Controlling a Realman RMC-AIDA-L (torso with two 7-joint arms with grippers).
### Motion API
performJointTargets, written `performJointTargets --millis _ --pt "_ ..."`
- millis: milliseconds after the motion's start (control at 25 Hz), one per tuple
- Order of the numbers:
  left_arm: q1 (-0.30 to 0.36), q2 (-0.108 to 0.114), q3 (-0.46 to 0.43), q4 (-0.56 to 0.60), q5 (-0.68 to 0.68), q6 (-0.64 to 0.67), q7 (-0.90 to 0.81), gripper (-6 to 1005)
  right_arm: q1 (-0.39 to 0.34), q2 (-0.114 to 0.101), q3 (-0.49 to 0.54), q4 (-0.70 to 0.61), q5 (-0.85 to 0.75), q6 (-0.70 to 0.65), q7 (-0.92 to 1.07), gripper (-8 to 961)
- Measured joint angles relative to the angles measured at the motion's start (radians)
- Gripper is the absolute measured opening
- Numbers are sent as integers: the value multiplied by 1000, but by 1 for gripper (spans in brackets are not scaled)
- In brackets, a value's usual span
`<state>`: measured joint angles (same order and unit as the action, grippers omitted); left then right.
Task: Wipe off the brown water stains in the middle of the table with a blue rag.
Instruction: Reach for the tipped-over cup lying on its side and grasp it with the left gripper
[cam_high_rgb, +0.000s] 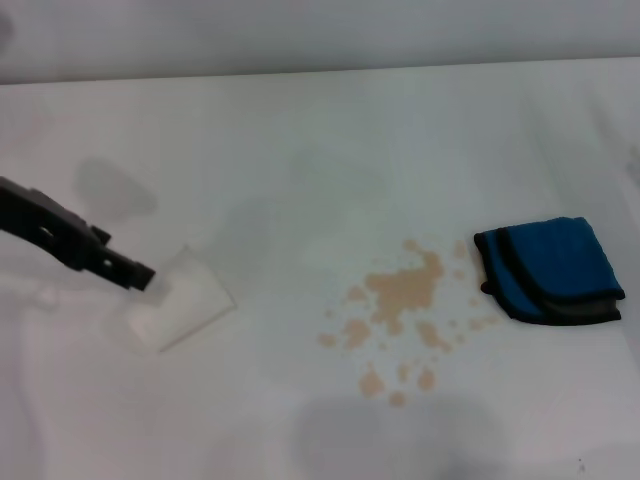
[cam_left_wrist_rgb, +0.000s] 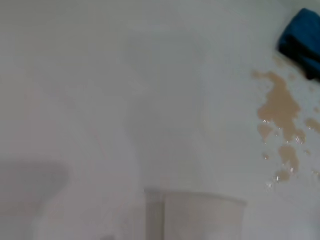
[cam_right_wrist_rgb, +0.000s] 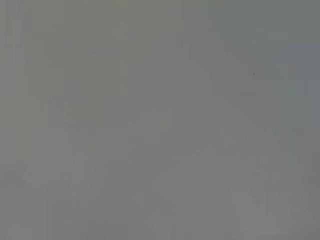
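Lighting: bright, even, diffuse. Soft grey shadows on table (cam_high_rgb: 300, 130) at 6 and 10 o'clock. All views soft-focused; right wrist view uniform grey blur. Wet glints on stains (cam_left_wrist_rgb: 280, 107).

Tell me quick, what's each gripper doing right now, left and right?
Left gripper: open near the white paper cup, left of the brown water stains.
Right gripper: not in view.
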<state>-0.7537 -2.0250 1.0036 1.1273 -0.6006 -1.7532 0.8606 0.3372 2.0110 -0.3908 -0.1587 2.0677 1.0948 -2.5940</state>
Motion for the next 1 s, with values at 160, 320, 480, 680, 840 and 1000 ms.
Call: performJointTargets --millis 160,320,480,680,840,1000 --pt "-2 -27 75 -49 55 49 -1 877 3 0 1 1 0 0 1 878" --pt "-12 -40 107 -105 77 111 -2 877 8 1 1 2 0 1 11 878" --pt "-31 -41 108 -155 79 151 -5 876 9 2 1 2 0 1 11 878" --pt "-34 -45 119 -174 80 192 -6 877 4 2 1 2 0 0 20 877" --pt "-39 -47 163 -201 75 220 -16 877 3 2 1 2 0 -1 21 877" --pt "-40 -51 231 -214 72 249 -39 877 6 2 1 2 0 -2 22 878"
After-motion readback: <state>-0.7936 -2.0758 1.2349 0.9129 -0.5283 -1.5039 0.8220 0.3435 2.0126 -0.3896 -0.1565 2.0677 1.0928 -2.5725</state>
